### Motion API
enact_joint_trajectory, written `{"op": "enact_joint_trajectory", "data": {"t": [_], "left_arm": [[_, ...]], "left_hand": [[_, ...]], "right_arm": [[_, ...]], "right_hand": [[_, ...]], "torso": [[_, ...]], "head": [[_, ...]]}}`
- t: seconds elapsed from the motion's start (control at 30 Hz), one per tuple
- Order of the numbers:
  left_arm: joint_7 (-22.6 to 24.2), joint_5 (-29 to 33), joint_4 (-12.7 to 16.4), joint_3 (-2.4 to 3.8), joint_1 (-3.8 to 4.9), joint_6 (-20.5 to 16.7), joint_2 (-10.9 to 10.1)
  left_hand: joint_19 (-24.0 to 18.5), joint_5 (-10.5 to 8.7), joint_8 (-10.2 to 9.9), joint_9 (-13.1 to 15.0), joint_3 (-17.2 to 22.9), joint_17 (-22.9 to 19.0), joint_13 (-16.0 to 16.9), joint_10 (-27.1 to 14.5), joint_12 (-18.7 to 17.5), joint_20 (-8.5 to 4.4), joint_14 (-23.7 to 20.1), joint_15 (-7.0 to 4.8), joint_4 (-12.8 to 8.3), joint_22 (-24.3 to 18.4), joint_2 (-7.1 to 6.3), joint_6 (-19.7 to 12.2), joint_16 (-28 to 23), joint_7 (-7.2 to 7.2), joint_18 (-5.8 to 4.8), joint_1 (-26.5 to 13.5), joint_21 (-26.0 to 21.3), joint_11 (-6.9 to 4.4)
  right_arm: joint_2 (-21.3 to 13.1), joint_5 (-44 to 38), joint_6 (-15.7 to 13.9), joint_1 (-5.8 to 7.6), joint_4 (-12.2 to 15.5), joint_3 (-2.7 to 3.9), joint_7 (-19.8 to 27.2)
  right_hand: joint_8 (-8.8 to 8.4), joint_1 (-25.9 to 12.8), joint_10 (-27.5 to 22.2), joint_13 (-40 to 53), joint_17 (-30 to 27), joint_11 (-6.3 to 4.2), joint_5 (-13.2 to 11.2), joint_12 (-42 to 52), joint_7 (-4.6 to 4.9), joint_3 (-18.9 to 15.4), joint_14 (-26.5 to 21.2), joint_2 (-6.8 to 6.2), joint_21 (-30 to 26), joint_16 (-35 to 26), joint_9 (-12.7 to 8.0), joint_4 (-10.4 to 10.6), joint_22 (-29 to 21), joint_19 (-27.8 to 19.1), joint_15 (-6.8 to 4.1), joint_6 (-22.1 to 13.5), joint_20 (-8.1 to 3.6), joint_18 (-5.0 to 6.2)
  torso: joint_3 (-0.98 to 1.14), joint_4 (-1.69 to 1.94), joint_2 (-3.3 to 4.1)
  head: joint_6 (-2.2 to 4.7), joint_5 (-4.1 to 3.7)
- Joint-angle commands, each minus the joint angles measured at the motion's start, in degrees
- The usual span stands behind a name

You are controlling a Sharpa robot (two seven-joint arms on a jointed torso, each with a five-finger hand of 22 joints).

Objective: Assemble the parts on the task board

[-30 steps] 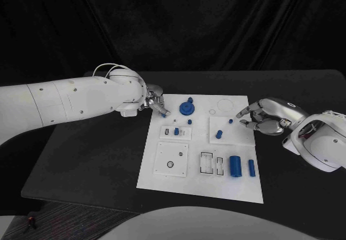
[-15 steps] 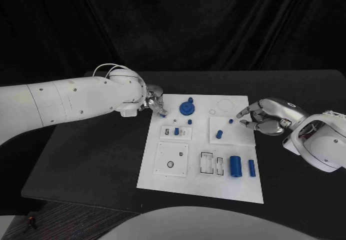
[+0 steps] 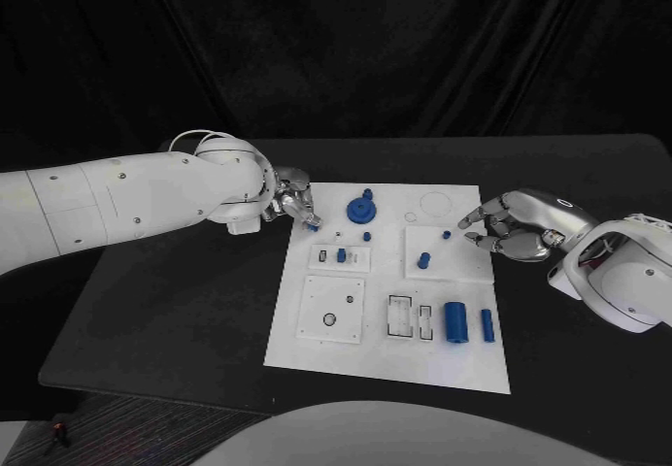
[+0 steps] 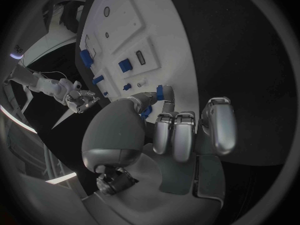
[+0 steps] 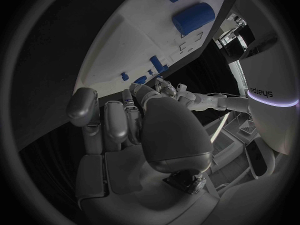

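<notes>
At the far left corner of the white board, the left hand pinches a small blue piece between its fingertips, just above the board's edge. You can see that piece in the left wrist view too, at the fingertips. The right hand sits at the right side of the board with its fingers curled in, and I cannot tell if it holds anything.

More blue pieces lie on the board: a round piece with a knob at the far side, a small peg in the middle, and a fat roller with a thin rod beside it at the near right.

The pieces look like hard plastic, so they are likely light and stiff and will not bend. They look smooth, so they may slip. The tiny one is best held by its sides with just the fingertips. The roller could roll away, so it should be gripped around its middle
</notes>
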Motion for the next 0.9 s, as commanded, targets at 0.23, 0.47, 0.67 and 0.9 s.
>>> {"op": "enact_joint_trajectory", "data": {"t": [0.23, 0.47, 0.67, 0.9], "left_arm": [[-1.2, 7.1, 6.4, 0.04, -0.01, -5.7, -4.0], [-1.1, 3.8, 10.2, 0.01, -0.11, -7.9, -5.7], [-1.0, -0.8, 11.9, -0.01, -1.4, -9.4, -6.6], [-0.8, -4.3, 12.3, -0.01, -3.09, -10.6, -7.0]], "left_hand": [[-0.3, -1.08, 0.2, 0.4, 5.1, 13.0, 13.2, 4.1, -0.5, 0.08, 5.0, -0.23, -4.5, 10.2, 0.14, -0.9, -0.6, -0.12, 0.61, -1.7, -0.3, 0.28], [-0.3, -1.69, 0.2, 0.6, 5.2, 13.0, 13.3, 4.1, -0.5, 0.11, 5.0, -0.19, -4.5, 10.2, 0.35, -1.1, -0.6, -0.07, 0.61, -2.2, -0.3, 0.32], [-0.3, -1.96, 0.3, 0.6, 5.2, 13.0, 13.3, 4.1, -0.4, 0.13, 5.0, -0.18, -4.4, 10.3, 0.44, -1.0, -0.6, -0.08, 0.58, -2.4, -0.2, 0.32], [-0.2, -2.24, 0.4, 0.7, 5.2, 13.1, 13.3, 4.2, -0.4, 0.14, 5.0, -0.17, -4.3, 10.3, 0.59, -0.9, -0.6, -0.09, 0.56, -2.8, -0.1, 0.33]], "right_arm": [[-0.2, -0.1, 0.2, -0.13, 0.2, 0.03, -1.1], [-0.1, -0.1, 0.0, -0.13, 0.1, 0.03, -1.1], [-0.1, -0.1, 0.1, -0.14, 0.2, 0.03, -1.1], [-0.2, 0.0, 0.1, -0.14, 0.2, 0.03, -1.1]], "right_hand": [[-0.41, -0.6, -0.6, -1.6, -0.6, 0.06, 0.2, -0.5, 0.29, 0.5, 0.5, -0.11, -0.5, -0.5, -0.1, -0.1, 6.8, -0.5, 0.18, 0.1, 0.11, 1.13], [-0.41, -0.7, -0.7, -1.7, -0.7, 0.06, 0.2, -0.6, 0.29, 0.5, 0.5, -0.12, -0.7, -0.6, -0.1, -0.1, 6.8, -0.6, 0.18, 0.1, 0.11, 1.17], [-0.41, -0.7, -0.7, -1.8, -0.8, 0.06, 0.2, -0.7, 0.29, 0.6, 0.5, -0.13, -0.8, -0.7, -0.1, -0.1, 6.7, -0.6, 0.18, 0.1, 0.11, 1.18], [-0.44, -0.9, -1.1, -2.5, -2.1, 0.05, 0.2, -1.3, 0.29, 0.9, 0.1, -0.18, -1.8, -1.6, -0.1, -0.2, 6.4, -0.9, 0.18, 0.2, 0.12, 1.34]], "torso": [[0.01, -0.07, -0.13], [0.1, -0.12, -0.16], [0.02, 0.02, -0.1], [-0.04, -0.04, 0.01]], "head": [[-0.01, 0.05], [-0.01, 0.74], [-0.01, 0.53], [-0.01, 0.53]]}}
